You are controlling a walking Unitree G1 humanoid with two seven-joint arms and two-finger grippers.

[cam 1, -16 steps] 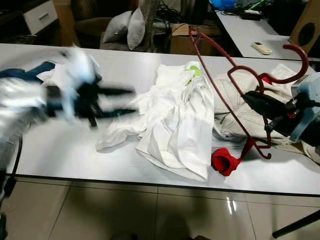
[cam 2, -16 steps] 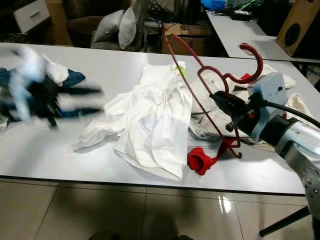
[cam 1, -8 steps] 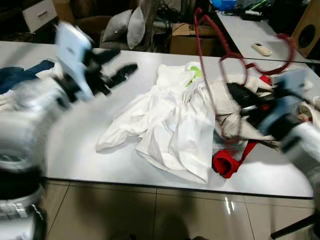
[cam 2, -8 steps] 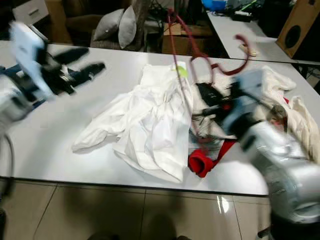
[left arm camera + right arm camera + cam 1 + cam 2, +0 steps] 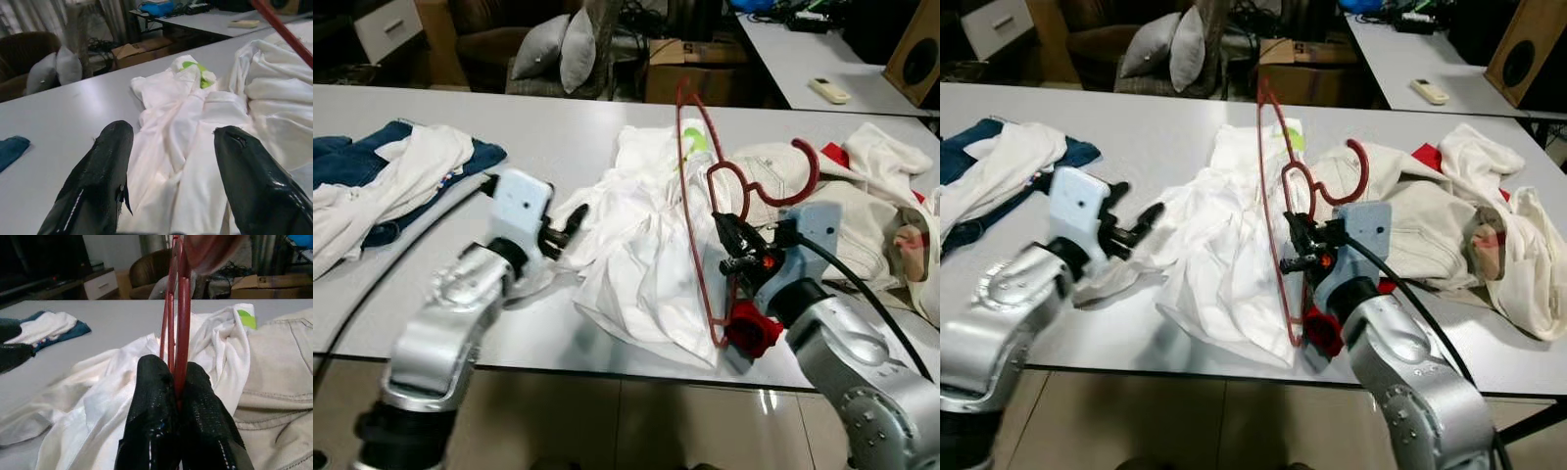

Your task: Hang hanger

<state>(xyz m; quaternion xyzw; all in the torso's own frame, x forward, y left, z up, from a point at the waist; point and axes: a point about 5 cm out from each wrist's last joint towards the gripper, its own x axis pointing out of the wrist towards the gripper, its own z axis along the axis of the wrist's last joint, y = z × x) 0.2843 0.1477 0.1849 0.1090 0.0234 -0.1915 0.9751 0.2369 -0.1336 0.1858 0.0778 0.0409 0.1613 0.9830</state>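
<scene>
Right gripper (image 5: 1296,250) clamped on red hanger (image 5: 690,186), held upright over white shirt (image 5: 646,255) near tabletop (image 5: 558,127) front edge. Left gripper (image 5: 171,181) spread wide, empty, beside shirt sleeve. Risk: thin hanger wire twisting in pinch; hanger end snagging shirt folds.

No text, label, brand, number or sign can be read in any of the views. A small green tag (image 5: 697,143) sits at the collar of the white garment (image 5: 651,245) lying near the middle of the table (image 5: 558,127), but any print on it is too small and blurred to make out. The cardboard box (image 5: 690,67) beyond the table's far edge carries a dark mark that cannot be read either.
</scene>
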